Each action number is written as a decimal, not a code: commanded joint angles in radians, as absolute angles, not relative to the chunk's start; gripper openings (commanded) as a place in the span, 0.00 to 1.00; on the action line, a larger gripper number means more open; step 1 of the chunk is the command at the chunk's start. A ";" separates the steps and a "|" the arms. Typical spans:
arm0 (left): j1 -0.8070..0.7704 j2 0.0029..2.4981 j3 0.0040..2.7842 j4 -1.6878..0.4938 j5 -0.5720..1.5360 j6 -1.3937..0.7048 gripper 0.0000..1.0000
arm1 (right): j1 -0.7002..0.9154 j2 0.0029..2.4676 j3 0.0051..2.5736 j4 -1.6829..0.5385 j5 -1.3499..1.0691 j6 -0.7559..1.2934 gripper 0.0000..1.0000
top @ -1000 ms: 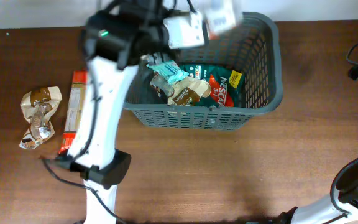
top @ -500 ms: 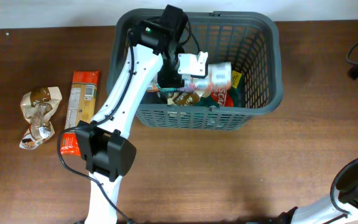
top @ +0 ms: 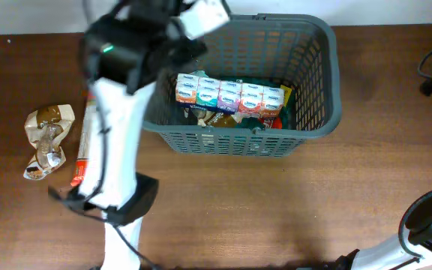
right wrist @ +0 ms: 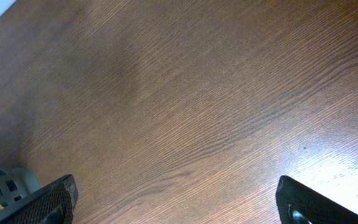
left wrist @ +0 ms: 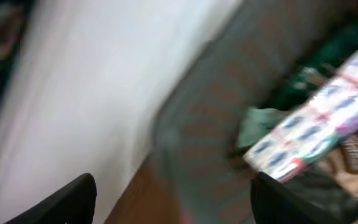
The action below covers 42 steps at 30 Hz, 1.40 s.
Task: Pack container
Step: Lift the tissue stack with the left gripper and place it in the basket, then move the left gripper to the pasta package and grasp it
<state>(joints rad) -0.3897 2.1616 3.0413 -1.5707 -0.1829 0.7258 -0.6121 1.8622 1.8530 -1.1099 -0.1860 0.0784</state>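
Left gripper (left wrist: 173, 202), fingers (left wrist: 67, 202) spread and empty, has withdrawn to 11 o'clock — the strip (top: 229, 95) it held now lies in the container (top: 330, 82) at 12 o'clock. Right gripper (right wrist: 176, 202): fingers (right wrist: 48, 202) spread.

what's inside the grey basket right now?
A strip of small white cartons lies on top in the container. Under it, edges of a brown packet and a green-and-red packet show. Most of both packets, and anything deeper, is covered.

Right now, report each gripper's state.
Left gripper: open, holding nothing.
Right gripper: open, holding nothing.
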 commanded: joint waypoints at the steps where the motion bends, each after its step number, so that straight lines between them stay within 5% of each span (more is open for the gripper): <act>1: -0.290 2.065 3.009 -1.579 -0.255 0.603 0.73 | -0.609 1.857 1.850 -1.110 -0.191 0.084 0.99; 12: 0.153 1.789 2.206 -1.523 -0.140 0.457 0.74 | -0.609 1.857 1.850 -1.110 -0.192 0.084 0.99; 22: 0.284 1.873 1.631 -1.254 0.008 0.350 0.80 | -0.609 1.857 1.850 -1.110 -0.191 0.084 0.99; 42: 0.284 2.146 1.531 -0.964 -0.049 0.269 0.79 | -0.609 1.857 1.850 -1.110 -0.191 0.084 0.99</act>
